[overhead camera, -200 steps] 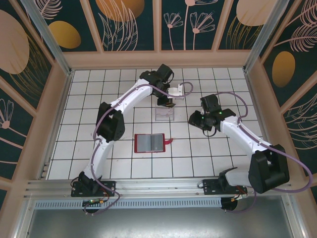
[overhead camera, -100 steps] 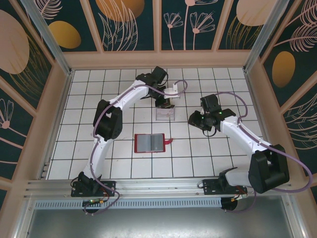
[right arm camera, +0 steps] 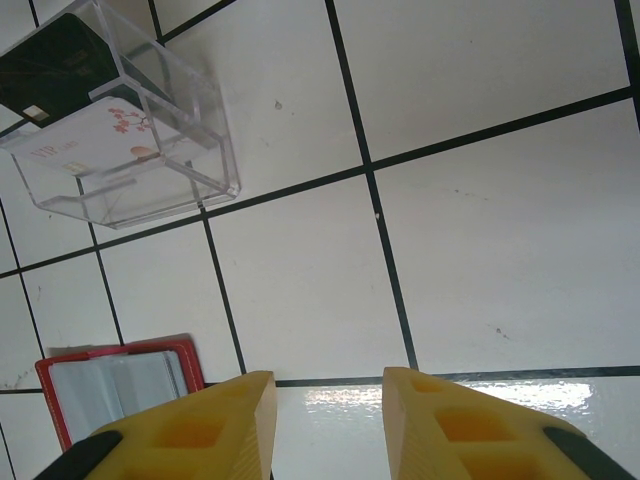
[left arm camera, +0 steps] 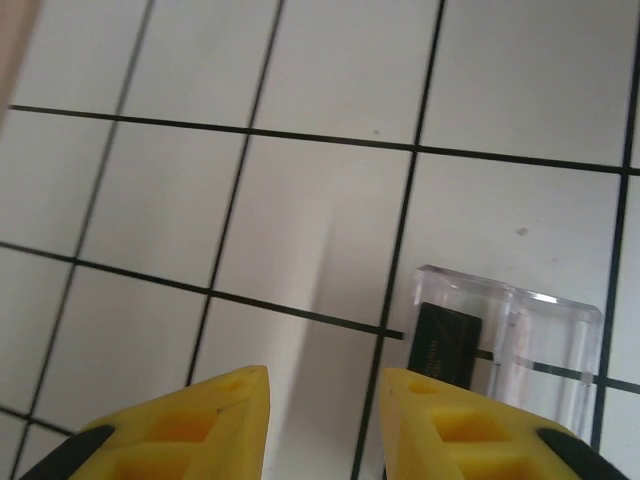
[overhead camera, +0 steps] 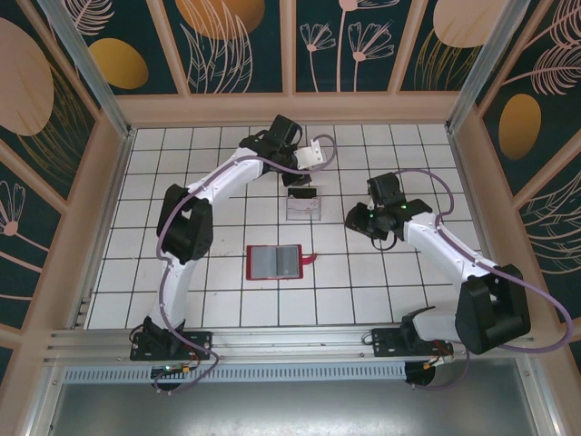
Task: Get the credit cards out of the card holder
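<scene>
White tiled table point(overhead camera: 182, 182) with black grid lines, fenced by walls painted with leaves and flowers.

The yellow fingers point(left arm camera: 190, 425) of the left gripper point(left arm camera: 325, 425) stand apart with nothing between them, over bare tile. Just ahead and to one side is the clear plastic stand point(left arm camera: 540, 330) with the dark card point(left arm camera: 447, 340) in it. The right gripper point(right arm camera: 325, 420) also has its fingers parted and empty above the tiles. In its wrist view the stand holds the dark card and the pale card point(right arm camera: 90, 150), which carries a small red print. From above, the card holder point(overhead camera: 274, 262) lies flat and open, grey face up and red tab to its right. It sits between the two arms, apart from the stand and nearer the bases. The left gripper hangs beyond the stand, the right gripper off to its right.
</scene>
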Controlling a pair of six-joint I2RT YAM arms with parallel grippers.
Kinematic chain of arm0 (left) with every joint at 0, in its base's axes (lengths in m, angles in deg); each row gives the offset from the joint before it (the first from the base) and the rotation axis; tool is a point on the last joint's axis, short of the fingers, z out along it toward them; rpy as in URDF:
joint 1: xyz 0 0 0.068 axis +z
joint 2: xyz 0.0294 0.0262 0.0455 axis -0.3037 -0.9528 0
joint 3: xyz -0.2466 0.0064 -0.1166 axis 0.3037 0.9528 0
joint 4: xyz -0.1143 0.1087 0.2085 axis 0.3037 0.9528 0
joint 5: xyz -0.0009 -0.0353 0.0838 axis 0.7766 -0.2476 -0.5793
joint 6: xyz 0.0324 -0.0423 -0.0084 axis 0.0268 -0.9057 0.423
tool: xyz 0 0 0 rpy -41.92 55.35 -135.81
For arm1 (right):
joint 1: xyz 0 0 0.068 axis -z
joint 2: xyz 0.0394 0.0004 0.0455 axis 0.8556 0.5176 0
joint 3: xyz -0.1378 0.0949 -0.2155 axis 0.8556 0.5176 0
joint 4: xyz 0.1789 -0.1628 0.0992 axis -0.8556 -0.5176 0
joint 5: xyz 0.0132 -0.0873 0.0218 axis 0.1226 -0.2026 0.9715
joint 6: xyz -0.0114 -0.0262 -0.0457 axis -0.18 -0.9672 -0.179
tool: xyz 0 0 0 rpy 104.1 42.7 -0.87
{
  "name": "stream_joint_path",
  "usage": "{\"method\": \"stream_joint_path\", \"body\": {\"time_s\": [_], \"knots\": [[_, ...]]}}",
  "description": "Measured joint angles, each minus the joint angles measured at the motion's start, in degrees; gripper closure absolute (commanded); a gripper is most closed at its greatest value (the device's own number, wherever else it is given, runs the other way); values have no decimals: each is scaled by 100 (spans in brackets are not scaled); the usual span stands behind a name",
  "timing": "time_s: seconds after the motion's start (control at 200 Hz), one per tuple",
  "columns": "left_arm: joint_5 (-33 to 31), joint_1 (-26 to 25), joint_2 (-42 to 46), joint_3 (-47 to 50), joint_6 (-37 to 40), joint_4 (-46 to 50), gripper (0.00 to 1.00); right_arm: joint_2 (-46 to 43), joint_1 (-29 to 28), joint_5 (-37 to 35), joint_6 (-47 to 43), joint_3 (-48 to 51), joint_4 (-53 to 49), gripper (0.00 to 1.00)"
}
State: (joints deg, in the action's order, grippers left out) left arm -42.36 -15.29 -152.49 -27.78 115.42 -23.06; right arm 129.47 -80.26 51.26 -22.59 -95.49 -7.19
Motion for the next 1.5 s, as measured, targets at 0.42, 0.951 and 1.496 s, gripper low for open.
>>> {"method": "stream_joint_path", "body": {"time_s": [0.42, 0.951, 1.496], "knots": [[-1718, 0, 1460, 1176, -2728, -1119, 66, 457, -1143, 192, 48, -98, 37, 67], [-2341, -87, 3027, 3206, -6522, -1117, 69, 1731, -1867, 439, 42, -535, 184, 66], [-2437, -1862, 2422, 3915, -8354, 177, 67, 1165, -1464, 234, 199, -195, 358, 66]]}}
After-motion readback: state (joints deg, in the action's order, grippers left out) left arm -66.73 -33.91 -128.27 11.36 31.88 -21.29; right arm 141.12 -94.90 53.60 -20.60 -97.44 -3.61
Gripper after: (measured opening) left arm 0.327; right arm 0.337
